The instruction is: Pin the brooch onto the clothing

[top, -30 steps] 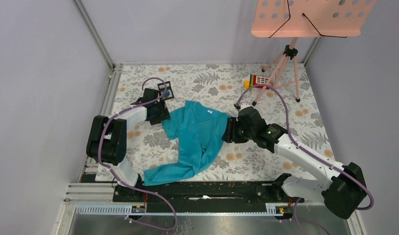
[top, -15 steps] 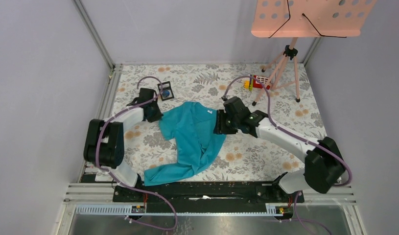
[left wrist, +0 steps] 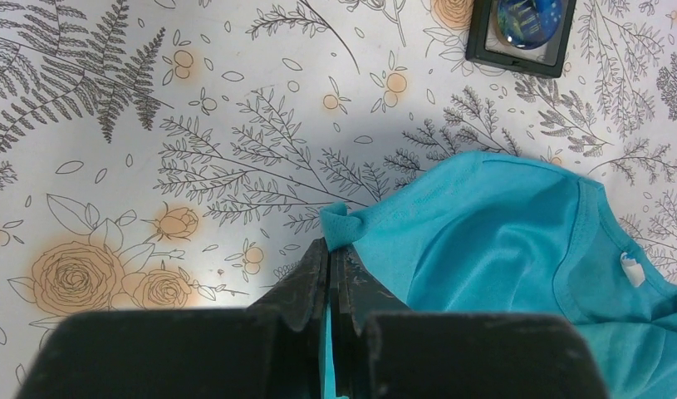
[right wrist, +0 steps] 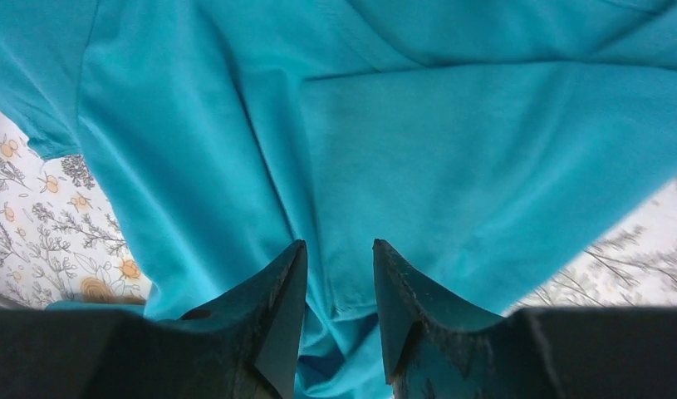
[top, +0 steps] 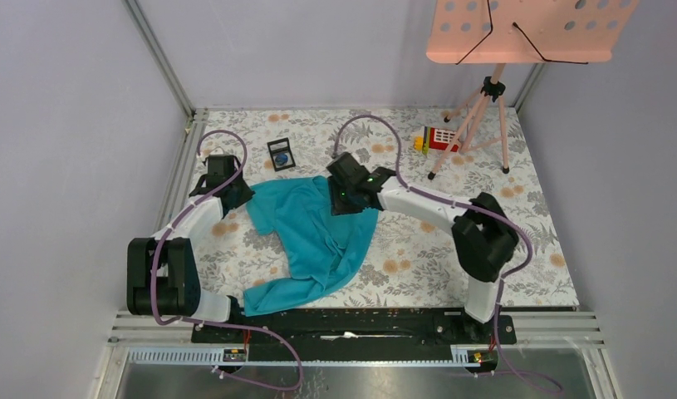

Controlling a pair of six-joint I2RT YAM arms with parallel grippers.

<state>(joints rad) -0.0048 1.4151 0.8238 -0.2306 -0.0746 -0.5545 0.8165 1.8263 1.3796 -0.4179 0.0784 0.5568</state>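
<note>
I pinch the shirt's edge in my left gripper.
My right gripper's 2 jaws stand apart over it, maybe touching; the brooch sits in a black frame at the shirt's 11 o'clock.

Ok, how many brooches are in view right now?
1. The brooch sits in the black square frame on the table, apart from the T-shirt. Others could be hidden under the cloth.

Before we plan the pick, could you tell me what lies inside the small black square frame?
The round dark-blue brooch lies inside the black frame. Its underside is hidden, and the left wrist view cuts off its far edge.
</note>
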